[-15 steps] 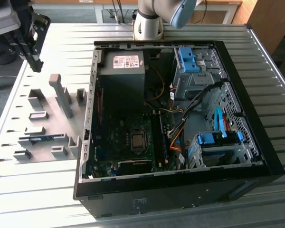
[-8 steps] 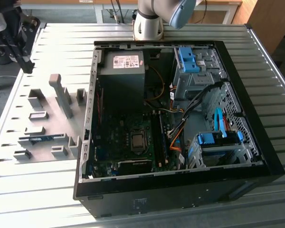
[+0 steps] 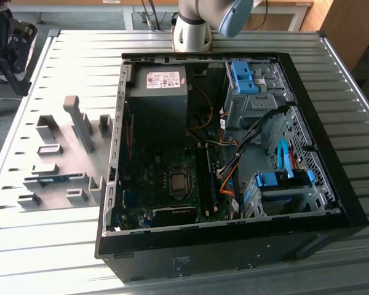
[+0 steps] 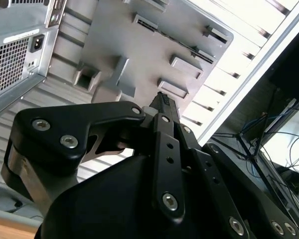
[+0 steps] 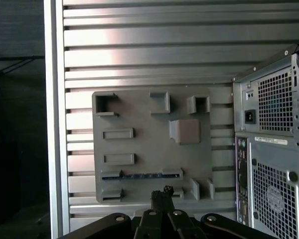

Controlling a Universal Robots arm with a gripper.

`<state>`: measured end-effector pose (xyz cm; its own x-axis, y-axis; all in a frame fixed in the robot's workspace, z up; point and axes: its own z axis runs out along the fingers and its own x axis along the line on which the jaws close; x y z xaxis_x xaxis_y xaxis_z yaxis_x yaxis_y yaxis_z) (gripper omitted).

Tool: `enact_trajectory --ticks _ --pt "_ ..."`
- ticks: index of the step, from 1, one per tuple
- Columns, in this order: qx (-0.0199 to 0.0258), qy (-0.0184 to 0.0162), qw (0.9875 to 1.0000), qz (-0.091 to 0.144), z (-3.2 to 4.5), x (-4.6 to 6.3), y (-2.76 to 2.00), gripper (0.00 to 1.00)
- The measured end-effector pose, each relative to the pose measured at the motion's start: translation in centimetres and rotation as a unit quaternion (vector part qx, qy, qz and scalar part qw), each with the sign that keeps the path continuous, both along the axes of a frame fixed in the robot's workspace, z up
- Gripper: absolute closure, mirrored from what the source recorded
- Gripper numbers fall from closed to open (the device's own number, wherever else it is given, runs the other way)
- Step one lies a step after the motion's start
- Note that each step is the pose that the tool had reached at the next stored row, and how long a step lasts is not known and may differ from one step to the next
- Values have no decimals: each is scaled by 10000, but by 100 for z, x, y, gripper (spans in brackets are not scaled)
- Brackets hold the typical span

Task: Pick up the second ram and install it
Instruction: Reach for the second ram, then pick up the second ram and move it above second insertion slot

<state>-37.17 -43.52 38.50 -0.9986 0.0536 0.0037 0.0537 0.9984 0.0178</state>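
One strip — the second ram (image 5: pixel 142 175) — lies in a slot of the grey holder plate (image 5: pixel 149 149) on the bench (image 5: pixel 139 55). Jaws closed, empty, well apart from it; unless they open first, they can't grip it in its slot.

Daylight glares off the slatted table (image 4: pixel 249 45), dim inside the case (image 3: pixel 234 258).
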Motion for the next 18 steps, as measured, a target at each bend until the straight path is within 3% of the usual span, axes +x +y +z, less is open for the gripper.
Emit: enact_trajectory --ticks 4,9,18 --pt "-7 33 10000 51 -13 -33 -3 89" --pt "-13 32 10000 61 -26 -152 -3 89" --pt "-14 33 10000 62 -26 -163 -3 89"
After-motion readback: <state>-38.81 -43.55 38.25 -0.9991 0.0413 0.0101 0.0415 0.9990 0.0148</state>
